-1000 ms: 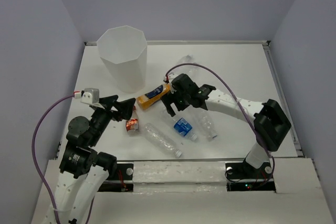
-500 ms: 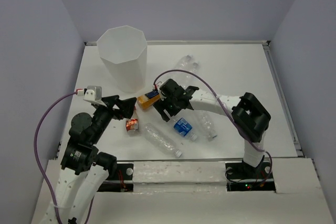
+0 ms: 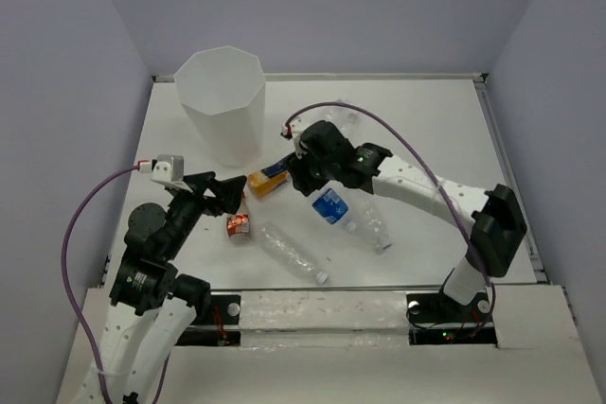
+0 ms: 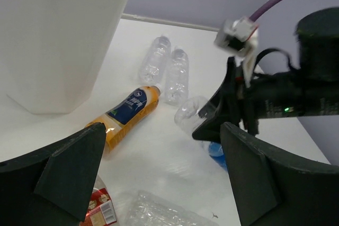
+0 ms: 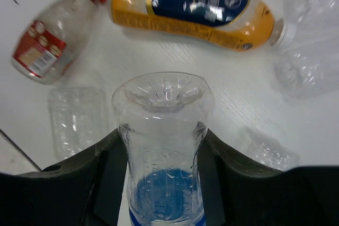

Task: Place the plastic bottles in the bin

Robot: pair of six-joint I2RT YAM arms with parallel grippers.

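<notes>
My right gripper (image 3: 310, 180) is shut on the clear bottle with the blue label (image 3: 330, 205), its fingers pressed on both sides of the body (image 5: 163, 146). The bottle's ribbed base points up toward the wrist camera, over the table. The orange bottle (image 3: 268, 179) lies just beyond it, toward the tall white bin (image 3: 223, 101). My left gripper (image 3: 227, 194) stands open and holds nothing. It hangs high over the table, the orange bottle (image 4: 127, 112) and a crinkled clear bottle (image 4: 164, 213) showing between its fingers. The bin (image 4: 58, 41) fills the left of that view.
A small red-labelled bottle with a red cap (image 3: 239, 225) lies below my left gripper. Clear bottles lie near the front (image 3: 294, 253), to the right (image 3: 374, 224) and as a pair at the back (image 3: 336, 118). A raised rail edges the table.
My right gripper shut on the blue-label bottle and rose with it. The bottle has shifted from its spot toward the back. The left arm barely moved.
</notes>
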